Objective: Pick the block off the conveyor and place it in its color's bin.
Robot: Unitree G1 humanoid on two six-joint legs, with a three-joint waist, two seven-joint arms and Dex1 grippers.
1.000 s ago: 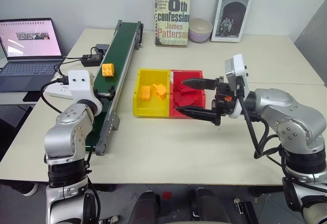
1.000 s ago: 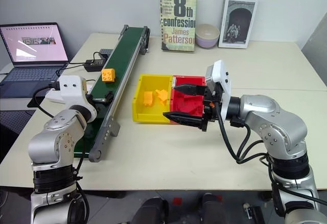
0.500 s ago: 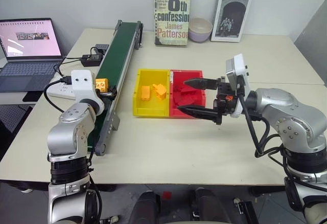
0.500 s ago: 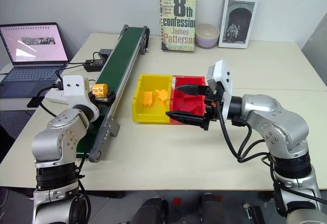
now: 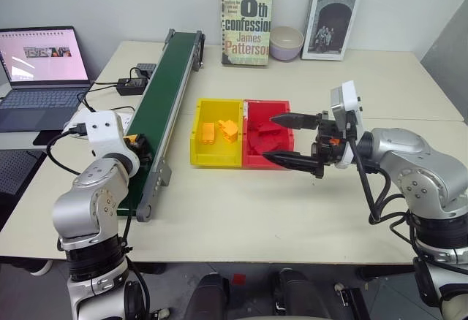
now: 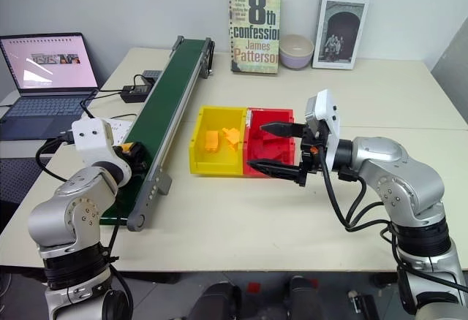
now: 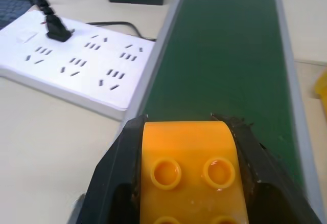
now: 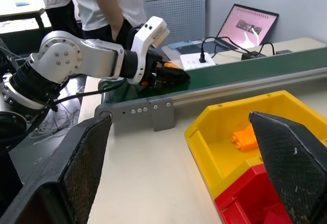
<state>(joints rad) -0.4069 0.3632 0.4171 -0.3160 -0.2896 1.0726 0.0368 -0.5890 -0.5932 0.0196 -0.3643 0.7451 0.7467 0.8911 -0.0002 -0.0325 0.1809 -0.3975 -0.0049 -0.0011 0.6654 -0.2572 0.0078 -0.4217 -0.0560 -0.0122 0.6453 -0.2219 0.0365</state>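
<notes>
My left claw (image 7: 186, 183) is clamped on the block (image 7: 188, 170), one black finger (image 7: 115, 178) pressed to each side, studs facing up, right over the near end of the conveyor (image 5: 164, 93). From the head I catch just a sliver of orange poking out past my left wrist at the belt's left rail. Beyond the block the dark green belt runs off empty, and a white power strip (image 7: 71, 65) sits on the table beside it with a black plug in it. My right claw (image 5: 294, 142) hangs spread wide, one finger above the other, pointing left over the near right corner of the red bin (image 5: 272, 142). The bin (image 5: 216, 143), the yellow one, stands touching the red bin's left side, well apart from the block, with a few orange bricks (image 5: 219, 130) lying inside; dark red bricks sit in the red one. A laptop (image 5: 40, 71) is open on the far left. At the back of the table two books (image 5: 246, 20) lean on the wall with a bowl (image 5: 286, 42) between them. My right wrist view catches a person (image 8: 97, 4) standing behind the table.
</notes>
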